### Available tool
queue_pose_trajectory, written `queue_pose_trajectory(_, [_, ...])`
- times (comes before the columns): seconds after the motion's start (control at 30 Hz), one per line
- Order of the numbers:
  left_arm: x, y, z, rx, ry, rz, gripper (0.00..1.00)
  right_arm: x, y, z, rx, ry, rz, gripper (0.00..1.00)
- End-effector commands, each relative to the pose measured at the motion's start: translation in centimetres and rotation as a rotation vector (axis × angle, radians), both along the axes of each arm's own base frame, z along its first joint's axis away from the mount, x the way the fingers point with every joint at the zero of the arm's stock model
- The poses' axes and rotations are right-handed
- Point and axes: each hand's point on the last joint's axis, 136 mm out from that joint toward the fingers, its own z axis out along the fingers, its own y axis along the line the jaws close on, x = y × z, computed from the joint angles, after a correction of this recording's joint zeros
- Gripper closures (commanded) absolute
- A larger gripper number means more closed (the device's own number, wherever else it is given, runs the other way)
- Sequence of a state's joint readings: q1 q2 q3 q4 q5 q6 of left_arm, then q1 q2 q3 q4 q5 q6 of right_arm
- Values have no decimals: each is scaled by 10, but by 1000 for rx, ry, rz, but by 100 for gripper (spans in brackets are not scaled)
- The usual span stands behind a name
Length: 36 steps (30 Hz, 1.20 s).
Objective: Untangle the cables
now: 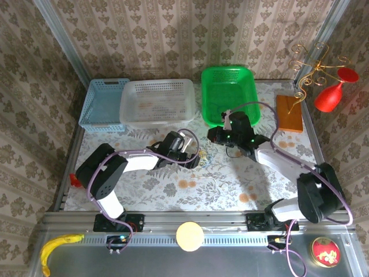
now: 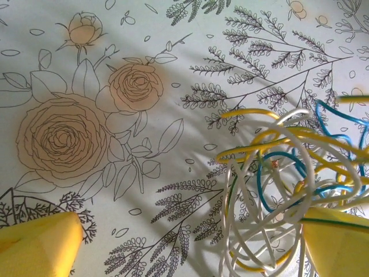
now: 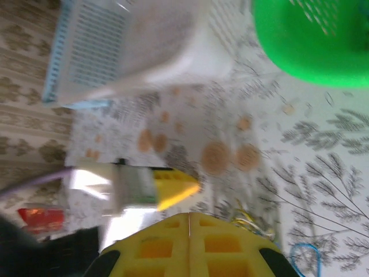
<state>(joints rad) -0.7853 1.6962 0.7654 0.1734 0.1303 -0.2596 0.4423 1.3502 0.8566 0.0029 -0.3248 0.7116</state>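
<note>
Left tool point(image 2: 190, 236): fingers wide apart, gripping nothing. My yellow fingertips point(image 2: 40, 245) hang low over the tabletop point(image 2: 115, 190), one above bare cloth, the other over the rim of the cables point(image 2: 277, 184). Can't tell if that one touches them. The clump is off to that finger's side, not centred in the gap.

Right tool point(image 3: 189, 225): fingers pressed together, seam shut. No strand seen between them; a thin one is most likely pinched.

From overhead the right tool sits near the left tool, in front of the green basket point(image 1: 228, 95). The cables are a small knot mid-tabletop, just beside the left tool's tip and clear of the baskets.

Step in hand, my read: draw the strand in the right tool away from the clump. To do it well:
- Slide the left tool sideways until one outer loop lies in the gap, not the whole knot.
- Close on a single-colour strand at the rim.
- The right tool must stay shut on its strand.
- Pull slow, low and outward, and stop if loops start to tighten.
- Grabbing the middle would likely cinch it.

Cable look: thin, round, springy cords in white, yellow and teal-blue. They form loose overlapping loops, some lifting off the cloth. White makes up the bulk toward my fingers, blue curls on the right, and yellow arcs across the top. The loops look open, with no hard knots visible. Yellow ends seen.
</note>
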Motion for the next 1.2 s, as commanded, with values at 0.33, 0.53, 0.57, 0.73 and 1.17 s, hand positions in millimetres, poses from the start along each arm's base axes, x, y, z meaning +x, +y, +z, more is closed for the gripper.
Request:
queue_pose_trajectory(0.33, [-20,19,-32,65,62,4,0,-29,2,199,167,-323,84,100])
queue_pose_trajectory(0.53, [-22,21,-34,67,64,9,0,-45,-4,268,231,-452,95,100])
queue_pose_trajectory(0.57, [-22,22,-34,66,66,10,0,-48,-6,276,233,-470,93,100])
queue_pose_trajectory(0.73, [-22,19,-23,40,57,10,0,-49,-14,284,215,-504,54,100])
queue_pose_trajectory(1.17, [-16,27,65,-103,-50,53,0,-3,-15,235,156,-447,-69,100])
